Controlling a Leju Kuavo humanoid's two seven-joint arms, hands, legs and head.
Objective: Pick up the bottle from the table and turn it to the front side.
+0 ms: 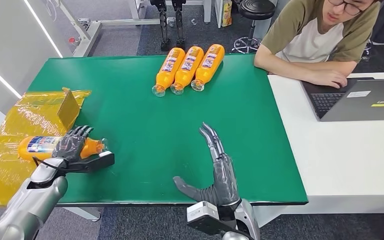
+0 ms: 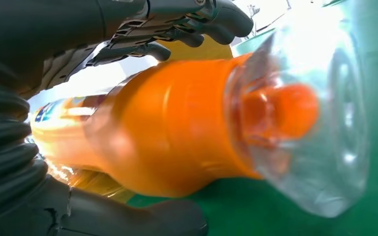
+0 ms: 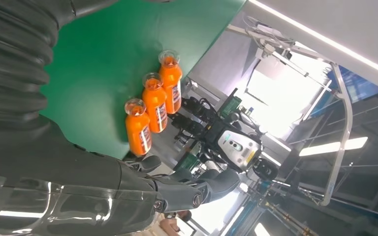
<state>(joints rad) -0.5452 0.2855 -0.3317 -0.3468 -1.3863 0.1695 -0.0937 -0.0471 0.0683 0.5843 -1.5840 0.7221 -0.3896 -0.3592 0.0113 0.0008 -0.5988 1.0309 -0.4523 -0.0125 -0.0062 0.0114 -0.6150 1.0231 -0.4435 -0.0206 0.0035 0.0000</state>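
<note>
- The left hand (image 1: 72,145) is open around an orange bottle (image 1: 42,146) at the left edge of the green table (image 1: 145,130) — dark fingers over the top of the body, thumb underneath, as the left wrist view shows.
- The bottle lies on its side, cap end (image 1: 102,145) pointing in towards the middle of the tabletop, base end out over the yellow wrapped box (image 1: 15,150) that lies on the left end of the table.
- Whether it is already lifted or resting on the table's edge cannot be told from these views.
- Its label (image 1: 42,142) faces partly up and partly away; how much of the front is showing is too small to read.
- The right hand (image 1: 220,170) holds nothing — fingers straight and apart, thumb out to the side, hovering over the near edge of the table towards its middle.
- Three more orange bottles (image 1: 189,67) lie side by side at the far edge, touching one another, caps pointing towards the robot.
- A person (image 1: 320,35) sits at the far right corner, forearm on a white desk beside a laptop (image 1: 360,100).
- Step in hand, as I judge it: the grasp, the turn is yet to come.
- The next move calls for closing the hand on the bottle and making sure it is clear of table and box, then rolling the wrist until the label front faces the robot — with a firm grip, since the smooth body could slip in the turn.
</note>
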